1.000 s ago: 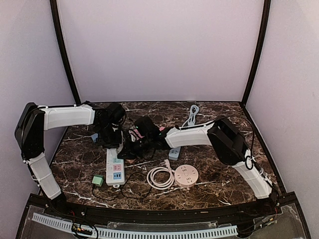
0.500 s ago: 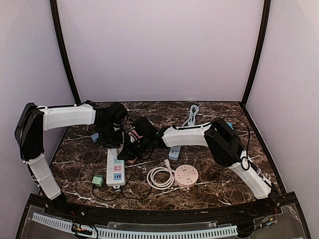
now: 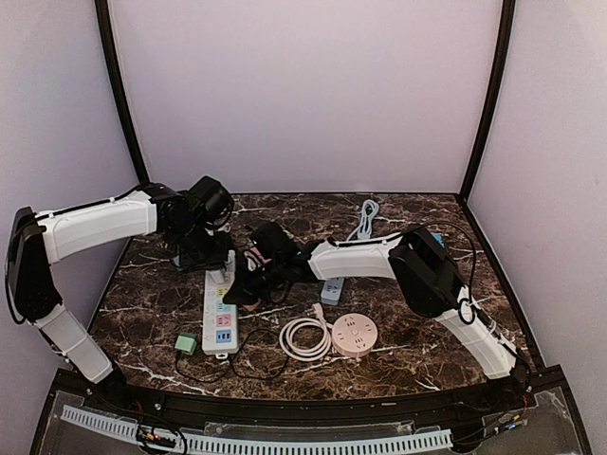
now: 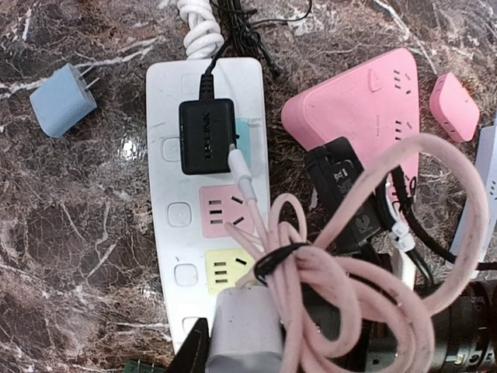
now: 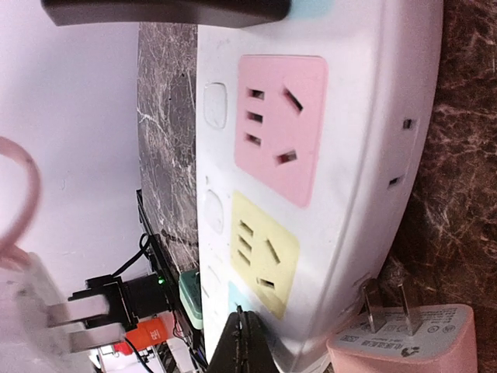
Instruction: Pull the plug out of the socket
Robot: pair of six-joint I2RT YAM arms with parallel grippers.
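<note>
Above the white power strip [image 4: 175,155], left gripper [image 4: 247,353] grasps the white plug [image 4: 245,322]; right gripper [image 5: 242,342] clenched.

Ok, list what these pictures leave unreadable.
Left wrist view: white plug and pink cable cover the left pincer; one finger shows.
Right wrist view: top edge cuts off the black adapter; bottom edge cuts the right pincer.
Top view: both arms hide the power strip's far end.
</note>
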